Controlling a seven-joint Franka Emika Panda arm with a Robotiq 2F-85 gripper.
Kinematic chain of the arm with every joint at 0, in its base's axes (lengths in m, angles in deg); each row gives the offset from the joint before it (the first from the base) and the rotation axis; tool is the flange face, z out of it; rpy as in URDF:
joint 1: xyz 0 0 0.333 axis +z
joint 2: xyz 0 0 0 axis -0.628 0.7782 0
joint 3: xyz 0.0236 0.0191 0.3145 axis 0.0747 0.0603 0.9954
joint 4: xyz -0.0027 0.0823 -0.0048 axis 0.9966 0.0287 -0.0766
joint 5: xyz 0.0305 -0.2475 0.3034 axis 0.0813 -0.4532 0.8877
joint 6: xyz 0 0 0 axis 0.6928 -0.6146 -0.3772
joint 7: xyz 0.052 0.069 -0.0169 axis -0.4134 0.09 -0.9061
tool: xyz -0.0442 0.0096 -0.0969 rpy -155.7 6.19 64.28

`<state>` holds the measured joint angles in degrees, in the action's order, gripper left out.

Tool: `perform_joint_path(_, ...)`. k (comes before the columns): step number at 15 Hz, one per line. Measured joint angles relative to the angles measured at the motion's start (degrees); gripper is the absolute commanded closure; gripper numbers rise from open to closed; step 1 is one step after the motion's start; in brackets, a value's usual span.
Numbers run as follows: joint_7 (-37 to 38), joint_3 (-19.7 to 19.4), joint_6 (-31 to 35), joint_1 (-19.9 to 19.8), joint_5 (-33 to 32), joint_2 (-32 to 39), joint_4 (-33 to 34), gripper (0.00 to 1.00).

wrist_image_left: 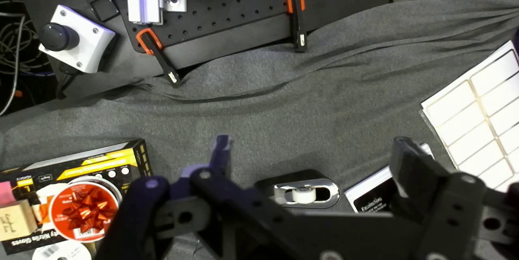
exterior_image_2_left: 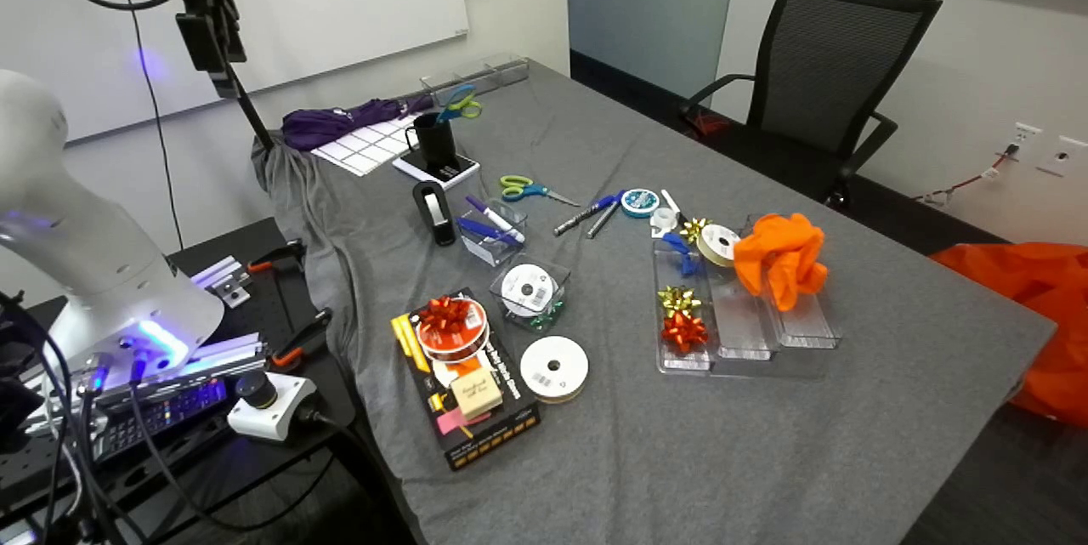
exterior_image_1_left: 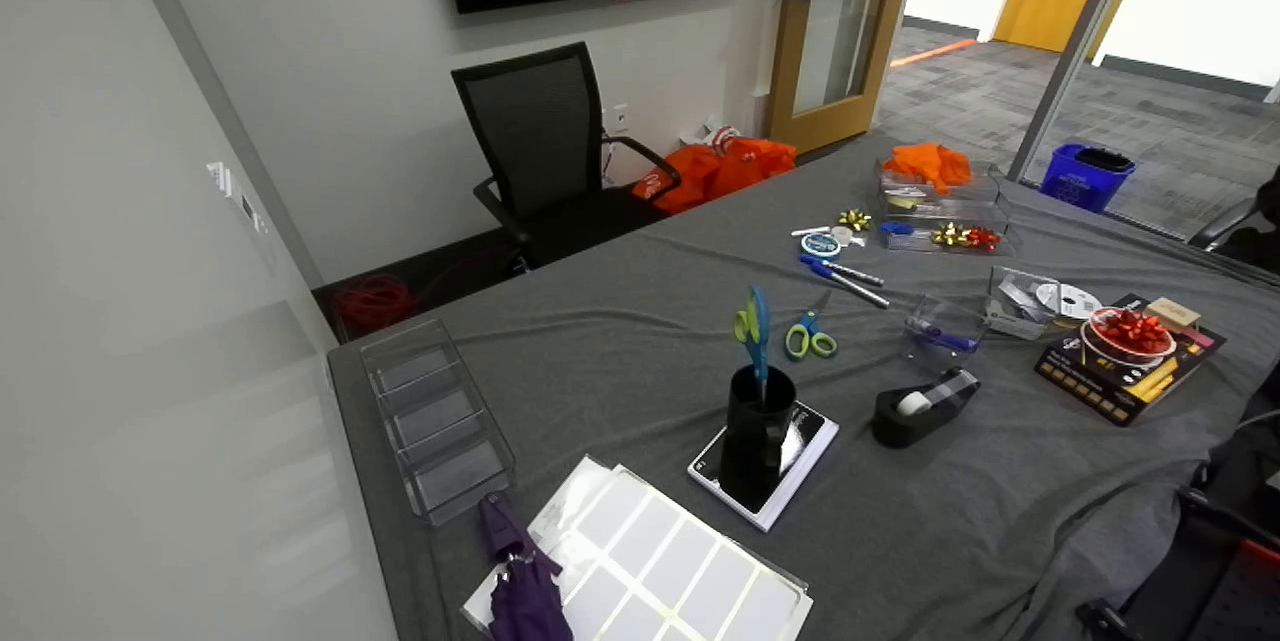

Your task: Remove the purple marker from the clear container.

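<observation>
The clear container (exterior_image_1_left: 924,359) is a small see-through tub on the grey cloth beside the tape dispenser; it also shows in an exterior view (exterior_image_2_left: 487,254). Two markers lean in it there: a white-barrelled marker with a purple end (exterior_image_2_left: 500,221), and a darker blue-purple one (exterior_image_2_left: 481,229). In an exterior view a purple marker (exterior_image_1_left: 955,341) lies slanted in the tub. My gripper (wrist_image_left: 314,141) is open, with nothing between its fingers, high above the cloth near the tape dispenser. In the wrist view the markers are not visible, and the gripper covers the lower part.
The black tape dispenser (wrist_image_left: 304,193) stands beside the tub. A black mug with scissors (exterior_image_1_left: 760,421) stands on a notebook. Another clear box with ribbon spools (exterior_image_2_left: 529,294), a glove box with a red bow (exterior_image_2_left: 463,383), loose scissors (exterior_image_1_left: 808,336) and loose blue-capped markers (exterior_image_1_left: 848,283) are nearby.
</observation>
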<state>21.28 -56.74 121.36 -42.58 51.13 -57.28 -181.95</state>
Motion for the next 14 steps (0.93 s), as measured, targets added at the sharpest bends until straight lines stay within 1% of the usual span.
perform_joint_path(5,7.04,1.27,7.04,-1.04,0.51,3.23,0.14,0.0)
perform_joint_path(10,13.82,2.55,16.14,-3.72,0.49,9.77,0.46,0.0)
perform_joint_path(14,21.26,3.47,23.35,-5.94,0.5,15.51,1.29,0.0)
